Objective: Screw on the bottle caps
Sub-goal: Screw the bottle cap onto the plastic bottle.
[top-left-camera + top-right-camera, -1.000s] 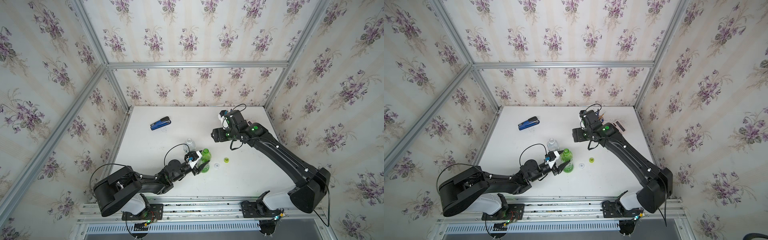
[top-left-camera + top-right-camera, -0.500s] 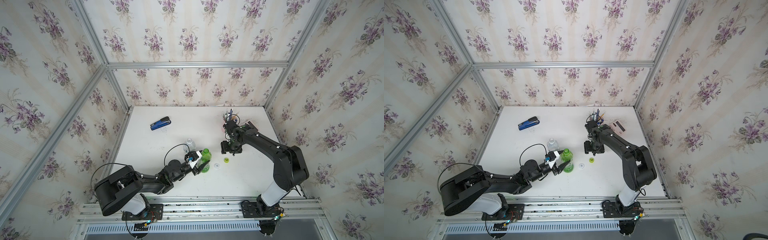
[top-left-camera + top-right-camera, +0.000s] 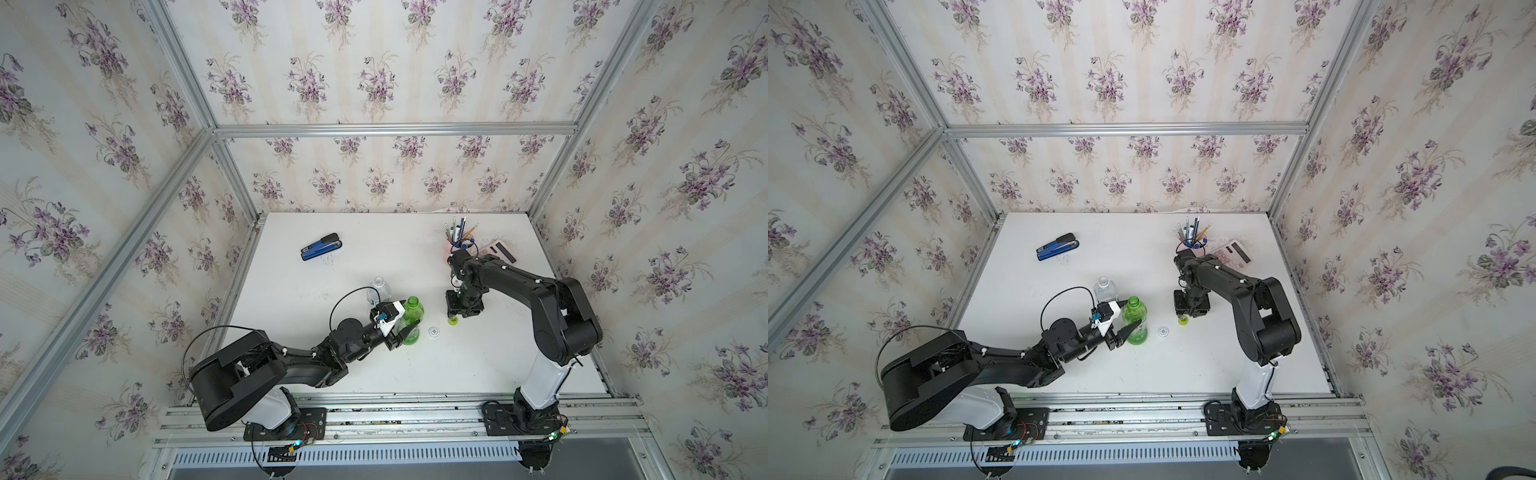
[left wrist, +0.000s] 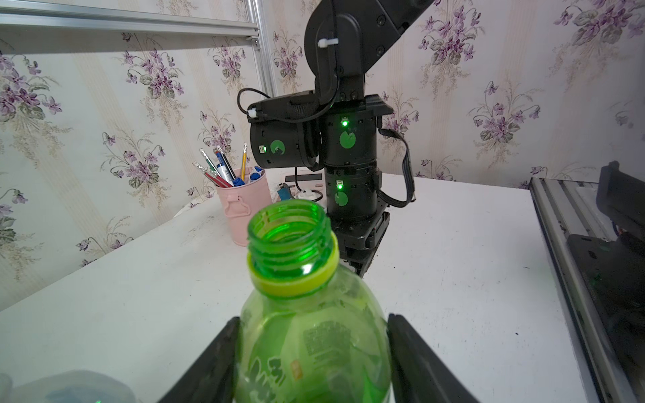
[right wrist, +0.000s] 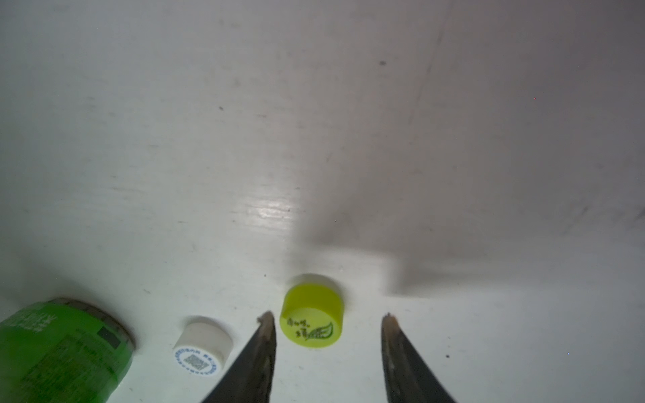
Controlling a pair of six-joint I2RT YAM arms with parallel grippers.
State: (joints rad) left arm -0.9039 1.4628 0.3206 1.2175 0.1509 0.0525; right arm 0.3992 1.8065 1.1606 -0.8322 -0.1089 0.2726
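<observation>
Holding the green bottle upright on the table, the left gripper is clamped across the bottle's body, one finger on each side. This leaves the threaded neck open and clear from above, and should keep the bottle from turning once a cap is twisted on. The right gripper points straight down over the yellow-green cap, jaws apart and straddling it. One fingertip is almost against the cap's side, the other shows a clear gap, and nothing is gripped yet. The cap lies flat on the table with its printed top upward, near the green bottle. The white cap lies between the two, just beside the nearer fingertip, so room on that side is tight and a sideways slip could knock it. The far side of the yellow-green cap is bare table. The clear bottle stands uncapped just behind the green one, close to the left wrist. The pen cup and calculator stand behind the right arm, and the stapler lies well apart. The lift path toward the neck looks unobstructed.
</observation>
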